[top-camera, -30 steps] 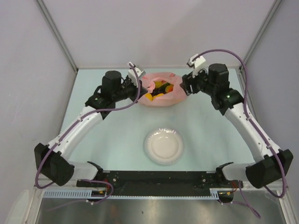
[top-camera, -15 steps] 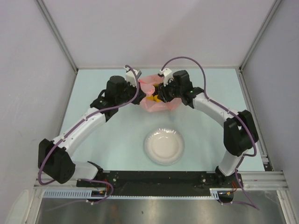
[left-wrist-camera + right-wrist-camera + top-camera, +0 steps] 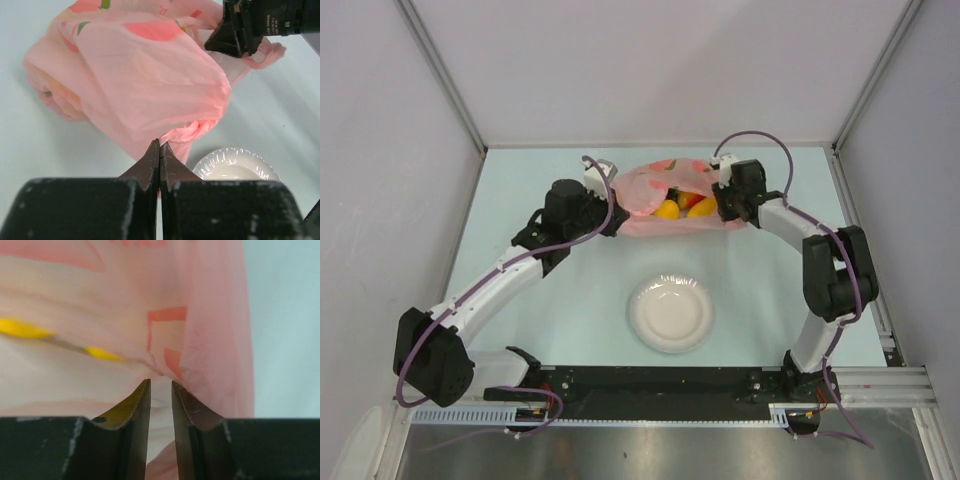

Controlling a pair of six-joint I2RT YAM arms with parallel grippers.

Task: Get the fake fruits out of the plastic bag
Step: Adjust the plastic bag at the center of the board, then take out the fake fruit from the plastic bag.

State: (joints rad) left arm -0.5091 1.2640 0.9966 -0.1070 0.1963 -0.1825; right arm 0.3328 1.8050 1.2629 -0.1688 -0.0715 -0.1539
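The pink plastic bag (image 3: 650, 185) lies at the back middle of the table, stretched wide between both grippers, its mouth open upward. Yellow fake fruits (image 3: 667, 210) and a dark piece show inside it. My left gripper (image 3: 620, 212) is shut on the bag's left edge; in the left wrist view its jaws (image 3: 160, 145) pinch the pink film (image 3: 150, 85). My right gripper (image 3: 718, 205) is inside the bag's right end; in the right wrist view (image 3: 160, 385) its jaws stand narrowly apart with film between them. Yellow fruit (image 3: 102, 354) shows through the film there.
A small white round plate (image 3: 670, 312) sits on the table nearer than the bag; it also shows in the left wrist view (image 3: 235, 167). Grey walls stand at the left, right and back. The right arm's black wrist (image 3: 260, 22) is at the bag's right end.
The right gripper went in over the bag's middle, then pulled back right with the bag's edge. The bag is now stretched wider and its opening shows the fruits.
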